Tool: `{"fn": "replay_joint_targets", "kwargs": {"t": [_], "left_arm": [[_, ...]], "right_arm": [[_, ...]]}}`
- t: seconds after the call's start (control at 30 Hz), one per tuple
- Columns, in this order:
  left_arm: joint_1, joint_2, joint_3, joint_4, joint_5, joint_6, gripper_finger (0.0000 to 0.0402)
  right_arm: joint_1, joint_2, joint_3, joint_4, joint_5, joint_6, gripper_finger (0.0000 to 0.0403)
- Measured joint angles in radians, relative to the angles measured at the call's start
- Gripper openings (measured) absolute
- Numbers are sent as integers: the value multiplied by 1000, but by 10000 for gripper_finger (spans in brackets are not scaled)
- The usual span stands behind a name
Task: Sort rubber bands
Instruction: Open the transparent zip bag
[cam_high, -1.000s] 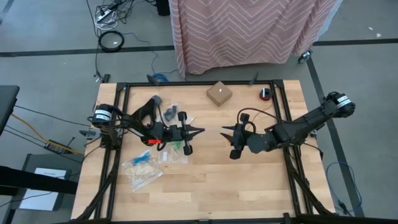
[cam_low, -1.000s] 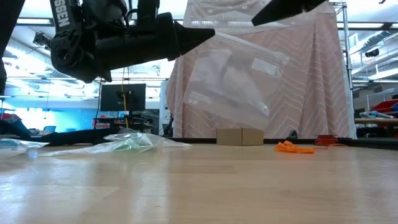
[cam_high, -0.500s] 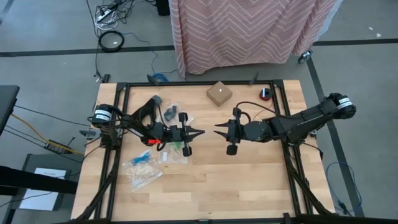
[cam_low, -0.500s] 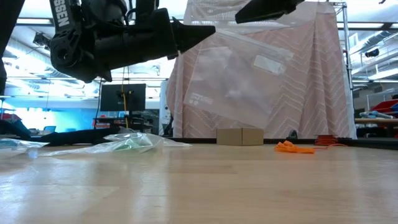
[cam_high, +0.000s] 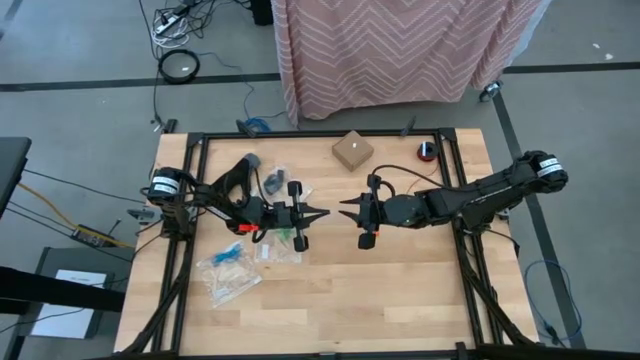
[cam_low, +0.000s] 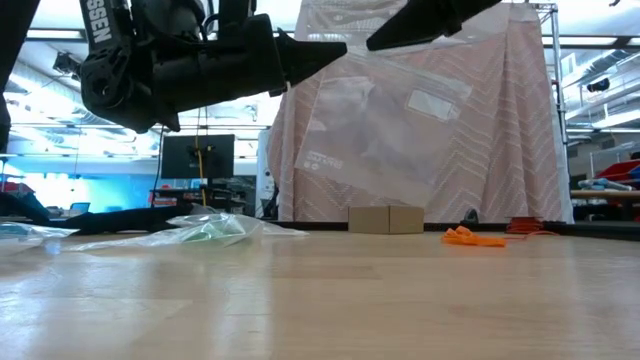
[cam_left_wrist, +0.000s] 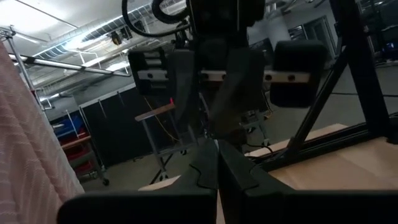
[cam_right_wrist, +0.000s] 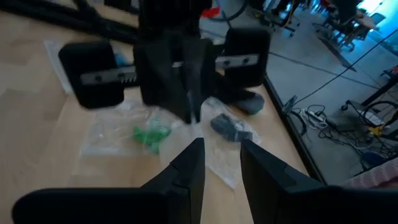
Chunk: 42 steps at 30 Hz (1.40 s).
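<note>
The left gripper (cam_high: 322, 213), its two dark fingers pressed together, is pinching the top edge of a clear, crinkly plastic zip bag (cam_low: 385, 125) and holding it in the air, so that the bag is hanging limp and slightly tilted below the fingertips. The right gripper (cam_high: 343, 207) is pointing straight at it, tip nearly to tip, with its jaws standing partly apart and nothing between them. The step in hand looks like opening the bag's mouth: the right fingers should be closing on one film layer only, just beside the left pinch, then drawing away gently, since thin slippery film folds and slides. The small orange rubber bands (cam_low: 473, 237), thin floppy loops heaped together, are lying on the pale wooden table (cam_high: 400, 290) beneath the right gripper, and a green clump of rubber bands (cam_right_wrist: 151, 135) is sitting in another flat clear bag (cam_right_wrist: 112, 134) under the left gripper.
</note>
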Motion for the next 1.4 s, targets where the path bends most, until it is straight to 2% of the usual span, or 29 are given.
{"fn": "replay_joint_targets", "kwargs": {"t": [0.93,1.13,1.4], "left_arm": [[0,0,0,5,4,4,4],[0,0,0,12,10,4,4],[-1,0,0,16,34,0,4]], "right_arm": [[-20,2,0,-54,-1,21,88],[-49,17,0,-85,-39,62,83],[-54,21,0,-59,-17,58,82]]}}
